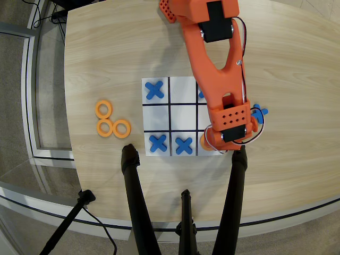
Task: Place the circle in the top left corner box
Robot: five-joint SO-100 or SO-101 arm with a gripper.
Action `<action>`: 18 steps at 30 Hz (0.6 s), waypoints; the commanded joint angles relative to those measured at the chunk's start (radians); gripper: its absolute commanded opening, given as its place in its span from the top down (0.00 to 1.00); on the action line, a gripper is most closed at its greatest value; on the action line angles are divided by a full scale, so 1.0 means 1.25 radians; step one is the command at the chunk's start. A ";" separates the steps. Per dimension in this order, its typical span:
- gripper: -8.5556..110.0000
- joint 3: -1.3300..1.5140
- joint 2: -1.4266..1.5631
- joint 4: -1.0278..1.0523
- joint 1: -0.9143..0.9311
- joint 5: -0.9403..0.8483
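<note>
In the overhead view the orange arm reaches down over the right column of the black-lined paper grid (182, 114). Its gripper (212, 143) sits over the lower right corner cell (209, 153), the only corner without a blue cross. The wrist hides the fingers. A sliver of an orange circle (203, 142) shows at the gripper's left side, inside that cell. Whether the fingers still grip it cannot be told. Three more orange circles (104, 127) lie together on the wood left of the grid.
Blue crosses lie in the upper left (154, 90), lower left (158, 143) and lower middle (184, 145) cells. Another cross (259, 111) lies on the wood right of the grid. Black tripod legs (134, 196) cross the table's near edge.
</note>
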 commanded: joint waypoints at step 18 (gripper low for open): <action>0.85 0.796 1.019 0.033 0.136 -0.183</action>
